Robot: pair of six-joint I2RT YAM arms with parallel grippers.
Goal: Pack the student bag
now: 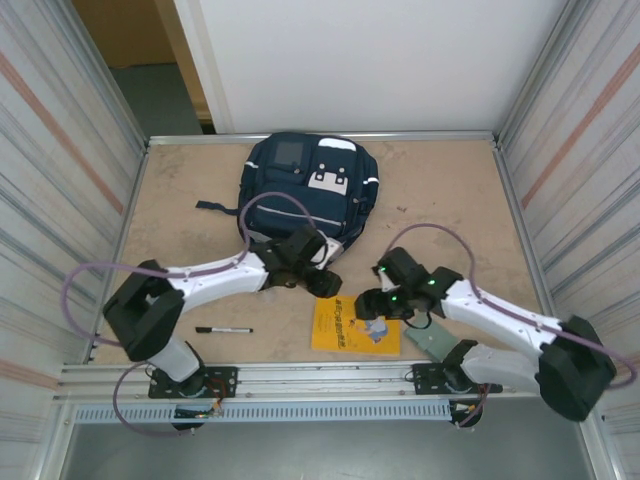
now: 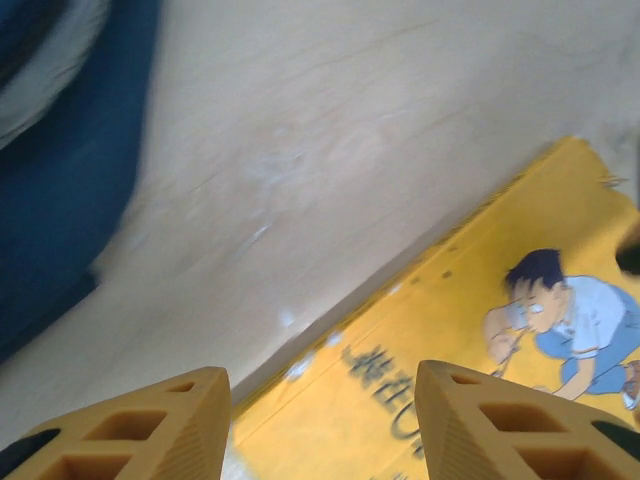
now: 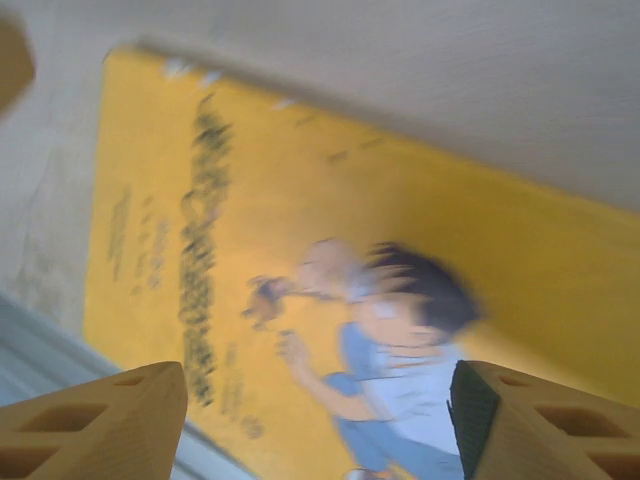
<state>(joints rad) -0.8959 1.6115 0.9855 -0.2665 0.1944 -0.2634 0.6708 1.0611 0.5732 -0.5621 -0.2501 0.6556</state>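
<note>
The student bag (image 1: 308, 185), a navy backpack with pale stripes and a white dotted patch, lies flat at the back middle of the table; its blue fabric (image 2: 60, 170) fills the left of the left wrist view. A yellow book (image 1: 350, 328) with a cartoon boy on its cover lies flat near the front edge. My left gripper (image 1: 323, 281) hovers open over the book's far left corner (image 2: 450, 370), with nothing between its fingers. My right gripper (image 1: 369, 305) hangs open just above the cover (image 3: 300, 200), its jaws apart and holding nothing.
A black marker (image 1: 223, 329) lies on the table in front of the left arm. A grey-green flat item (image 1: 437, 341) sits partly under the right arm. Metal rails (image 1: 300, 378) run along the front edge, and corrugated walls close in both sides.
</note>
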